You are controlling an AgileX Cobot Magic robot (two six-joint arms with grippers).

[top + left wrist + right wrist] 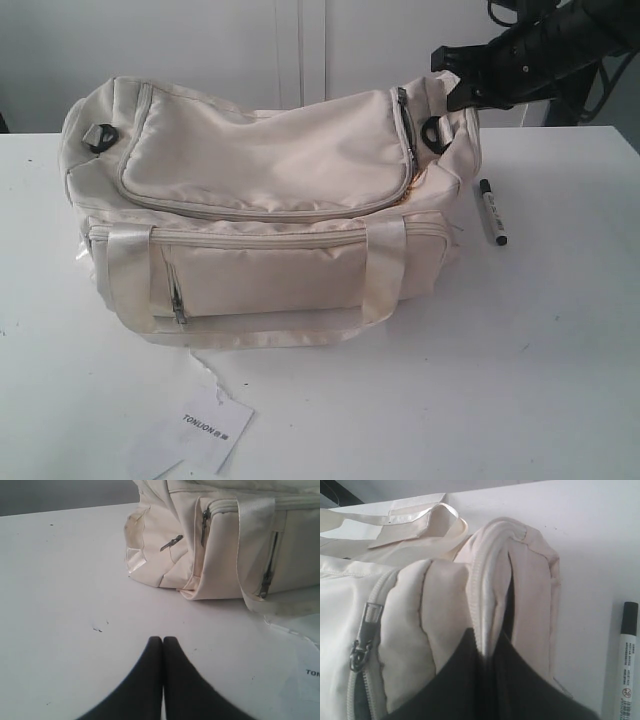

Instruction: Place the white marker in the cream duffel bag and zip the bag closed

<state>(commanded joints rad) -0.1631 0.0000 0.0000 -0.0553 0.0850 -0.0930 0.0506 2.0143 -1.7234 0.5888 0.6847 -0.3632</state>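
Nearest, the tag lies on the bench before the bag. The right tool pinches a fabric fold at the bag's end, likely to steady it for unzipping. The left tool is pressed together, empty. The marker lies just beside that end.

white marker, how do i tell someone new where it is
Find the big cream duffel bag on the white table. The white marker lies flat just off the bag's right end in the exterior view. It is the only slim pen: pale printed barrel, black ends.
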